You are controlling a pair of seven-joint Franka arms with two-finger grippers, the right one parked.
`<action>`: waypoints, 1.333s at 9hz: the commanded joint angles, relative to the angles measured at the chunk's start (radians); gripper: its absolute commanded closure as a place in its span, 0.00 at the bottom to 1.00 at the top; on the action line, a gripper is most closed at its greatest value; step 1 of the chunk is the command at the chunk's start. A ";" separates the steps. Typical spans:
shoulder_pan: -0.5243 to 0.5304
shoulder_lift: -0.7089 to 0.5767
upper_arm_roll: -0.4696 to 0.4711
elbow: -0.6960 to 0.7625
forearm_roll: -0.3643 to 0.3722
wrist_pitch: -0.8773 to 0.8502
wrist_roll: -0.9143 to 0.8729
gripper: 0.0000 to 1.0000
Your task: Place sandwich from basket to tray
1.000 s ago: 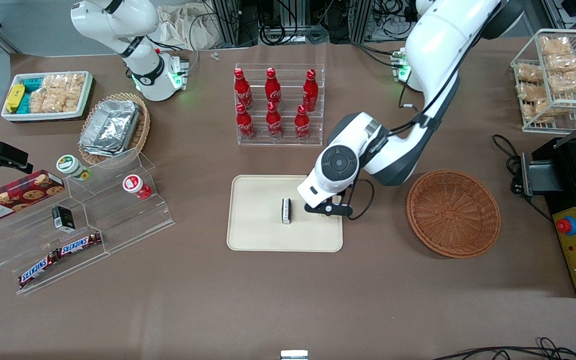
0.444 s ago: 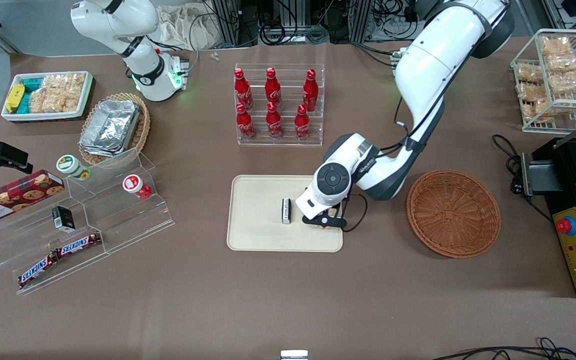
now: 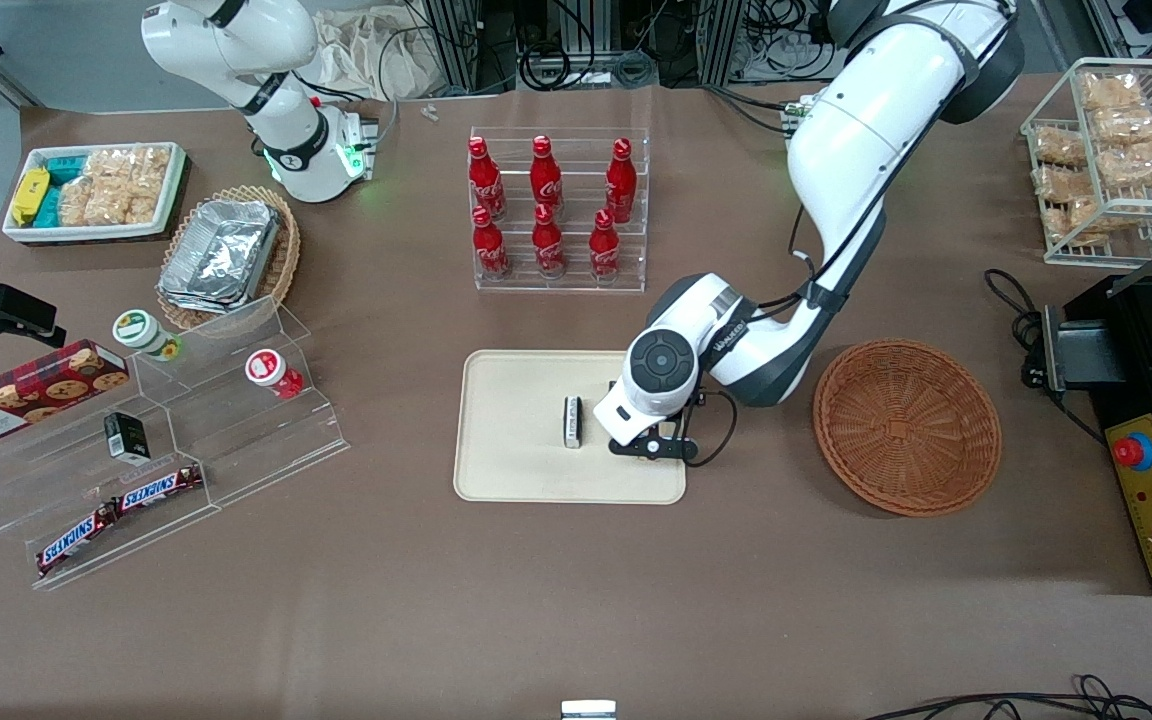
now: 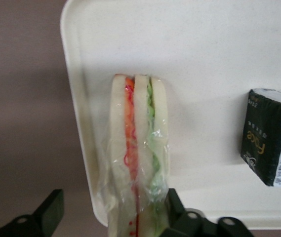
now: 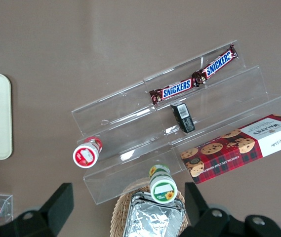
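The sandwich (image 4: 139, 153), a plastic-wrapped wedge with orange, red and green filling, lies on the cream-beige tray (image 4: 219, 59) close to its rim. My left gripper (image 4: 113, 207) straddles it with the fingers spread. One finger (image 4: 175, 205) is at the sandwich's side and the other finger (image 4: 51, 212) stands well apart from it. In the front view the gripper (image 3: 648, 445) is low over the tray (image 3: 516, 450), at the end nearest the reddish-brown wicker basket (image 3: 906, 427), and hides the sandwich. The basket holds nothing.
A small black wrapped packet (image 3: 572, 421) lies mid-tray, beside the gripper; it also shows in the left wrist view (image 4: 271, 136). A clear rack of red bottles (image 3: 556, 210) stands farther from the camera than the tray. A clear stepped shelf (image 3: 166, 440) is toward the parked arm's end.
The left arm has come down and its wrist has shifted slightly toward the tray's middle. The basket and the black packet have not moved.
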 commanded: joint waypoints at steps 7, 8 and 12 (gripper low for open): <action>0.001 -0.453 0.257 0.037 -0.063 -0.362 0.322 0.02; 0.000 -0.487 0.309 0.034 -0.062 -0.402 0.373 0.02; 0.000 -0.565 0.449 0.032 -0.068 -0.475 0.421 0.00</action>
